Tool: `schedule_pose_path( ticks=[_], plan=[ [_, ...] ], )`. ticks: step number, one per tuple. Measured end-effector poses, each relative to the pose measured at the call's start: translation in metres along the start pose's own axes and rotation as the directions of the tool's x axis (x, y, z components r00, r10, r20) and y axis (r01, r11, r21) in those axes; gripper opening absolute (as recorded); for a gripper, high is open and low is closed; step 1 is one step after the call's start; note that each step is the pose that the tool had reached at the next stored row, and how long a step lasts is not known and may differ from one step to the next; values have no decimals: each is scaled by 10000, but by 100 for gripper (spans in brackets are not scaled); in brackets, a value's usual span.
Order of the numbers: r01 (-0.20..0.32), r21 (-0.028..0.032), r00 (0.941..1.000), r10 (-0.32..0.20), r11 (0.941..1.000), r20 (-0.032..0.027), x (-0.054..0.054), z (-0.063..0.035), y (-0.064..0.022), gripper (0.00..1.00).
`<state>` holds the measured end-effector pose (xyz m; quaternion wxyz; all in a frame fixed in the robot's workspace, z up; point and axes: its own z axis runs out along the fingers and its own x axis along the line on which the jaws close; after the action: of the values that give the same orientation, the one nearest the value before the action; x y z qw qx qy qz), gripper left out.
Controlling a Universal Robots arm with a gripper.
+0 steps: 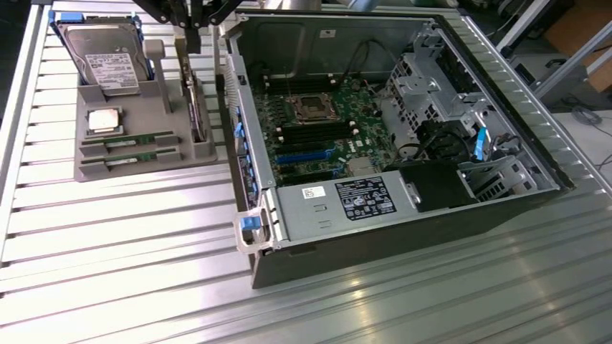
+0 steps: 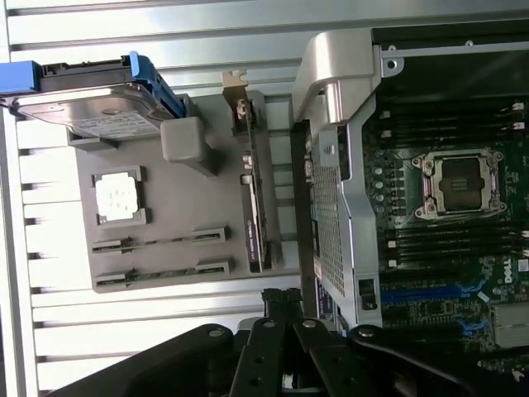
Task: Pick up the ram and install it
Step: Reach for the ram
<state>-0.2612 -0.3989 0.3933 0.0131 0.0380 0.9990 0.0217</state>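
**Exterior view.** My gripper [image 1: 194, 43] hangs at the top of the frame with its fingers pressed together on nothing. It sits above the far end of the grey tray [image 1: 143, 170], just beside the wall of the open computer case [image 1: 402, 236]. The ram [image 1: 129, 140] stands on edge in a slot near the tray's front. Its long axis runs across the exterior view, one end pointing to the exterior view's left and the other toward the case. A second ram stick [image 1: 129, 157] lies parallel in the next slot, just beside the first but apart from it. A processor chip [image 1: 103, 120] lies flat just behind them, and a hard drive [image 1: 110, 54] leans at the tray's far end. An expansion card [image 1: 196, 107] stands upright along the tray's case-side edge, its length crossing that of the ram. Tray and case rest on the slatted bench [image 1: 115, 251].

**Wrist view.** I see the gripper [image 2: 281, 298] with its tips closed together, empty, over the bench [image 2: 165, 41] off the tray's [image 2: 165, 182] corner. It is near the expansion card's [image 2: 252, 207] end and the case [image 2: 331, 124]. The ram [image 2: 161, 241] and the second ram stick [image 2: 161, 274] sit seated in their slots, apart from the fingers. One end of each points toward the card. Their long axes run parallel to the long black slots [image 2: 446, 244] flanking the processor socket [image 2: 459, 186] on the motherboard [image 2: 446, 314]. The processor chip [image 2: 120, 198] and the hard drive [image 2: 91, 116] lie beyond them.
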Motion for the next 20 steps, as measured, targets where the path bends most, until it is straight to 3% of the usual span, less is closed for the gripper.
schedule_pose_path(
  ticks=[20],
  plan=[
    [0, 0, 10000, 0, 10000, 0, 126, -3, -10, 11]
  ],
)
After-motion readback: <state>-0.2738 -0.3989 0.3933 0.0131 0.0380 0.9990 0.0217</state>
